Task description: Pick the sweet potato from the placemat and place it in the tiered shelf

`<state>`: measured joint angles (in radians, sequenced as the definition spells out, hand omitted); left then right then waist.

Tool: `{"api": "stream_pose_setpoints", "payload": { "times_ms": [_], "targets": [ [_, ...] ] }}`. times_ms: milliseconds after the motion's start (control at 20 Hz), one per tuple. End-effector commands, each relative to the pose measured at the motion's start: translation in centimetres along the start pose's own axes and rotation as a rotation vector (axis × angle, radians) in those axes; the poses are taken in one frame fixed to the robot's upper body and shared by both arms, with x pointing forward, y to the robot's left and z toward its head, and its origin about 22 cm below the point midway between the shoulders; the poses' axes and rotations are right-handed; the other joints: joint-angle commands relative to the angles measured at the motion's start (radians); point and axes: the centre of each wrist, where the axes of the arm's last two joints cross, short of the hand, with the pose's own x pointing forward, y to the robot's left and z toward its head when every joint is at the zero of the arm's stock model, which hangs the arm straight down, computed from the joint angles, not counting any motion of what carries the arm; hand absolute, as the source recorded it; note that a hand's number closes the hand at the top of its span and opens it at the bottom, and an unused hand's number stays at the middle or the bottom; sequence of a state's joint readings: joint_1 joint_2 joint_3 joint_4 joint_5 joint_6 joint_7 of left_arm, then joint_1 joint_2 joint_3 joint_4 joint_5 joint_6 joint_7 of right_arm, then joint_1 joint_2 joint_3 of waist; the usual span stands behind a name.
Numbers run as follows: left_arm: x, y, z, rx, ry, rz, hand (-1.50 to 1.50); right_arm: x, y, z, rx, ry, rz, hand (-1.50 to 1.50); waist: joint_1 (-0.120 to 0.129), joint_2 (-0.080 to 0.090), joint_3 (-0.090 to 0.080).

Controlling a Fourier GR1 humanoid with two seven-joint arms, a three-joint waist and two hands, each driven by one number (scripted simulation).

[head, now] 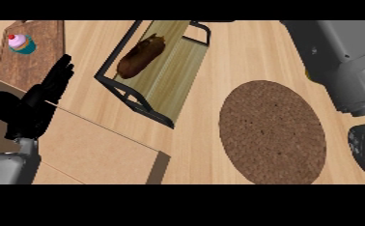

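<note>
Sweet potato (141, 55) lies in tiered shelf (178, 70); placemat (272, 132) bare on bench (206, 138). Left hand (44, 93) at left edge, fingers straight, holding nothing. Right hand (357, 144) barely visible; fingers can't be judged.

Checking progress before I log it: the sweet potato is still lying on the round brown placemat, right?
No. The head view shows the sweet potato lying in the tiered shelf, not on the round brown placemat, which has nothing on it.

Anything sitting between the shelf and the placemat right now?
No. In the head view, only bare wooden counter lies between the tiered shelf, which holds the sweet potato, and the round brown placemat.
</note>
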<state>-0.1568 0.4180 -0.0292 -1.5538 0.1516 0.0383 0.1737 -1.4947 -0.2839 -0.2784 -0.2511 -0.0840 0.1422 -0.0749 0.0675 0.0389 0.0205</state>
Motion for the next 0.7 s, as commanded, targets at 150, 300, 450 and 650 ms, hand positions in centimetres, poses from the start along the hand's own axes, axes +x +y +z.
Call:
{"api": "stream_pose_setpoints", "payload": {
  "times_ms": [150,300,450,650],
  "targets": [
    [-4.3,-4.3,1.8,-0.17,0.104,0.002,0.0,0.4,-8.7,2.8,-0.073,-0.01,0.033,-1.5,0.004,0.021,-0.021],
    [-2.8,-4.6,0.9,-0.17,0.088,0.005,0.0,-0.2,-10.5,3.8,-0.046,-0.056,0.05,-1.5,0.009,0.034,-0.018],
    [-3.7,-4.4,1.3,-0.165,0.101,0.005,0.0,0.8,-12.4,4.6,-0.029,-0.059,0.061,-1.5,0.017,0.03,-0.019],
    [-3.0,-4.9,1.0,-0.18,0.081,0.006,0.0,1.2,-13.3,5.0,0.02,-0.085,0.098,-1.5,0.031,0.033,-0.019]
  ]
}}
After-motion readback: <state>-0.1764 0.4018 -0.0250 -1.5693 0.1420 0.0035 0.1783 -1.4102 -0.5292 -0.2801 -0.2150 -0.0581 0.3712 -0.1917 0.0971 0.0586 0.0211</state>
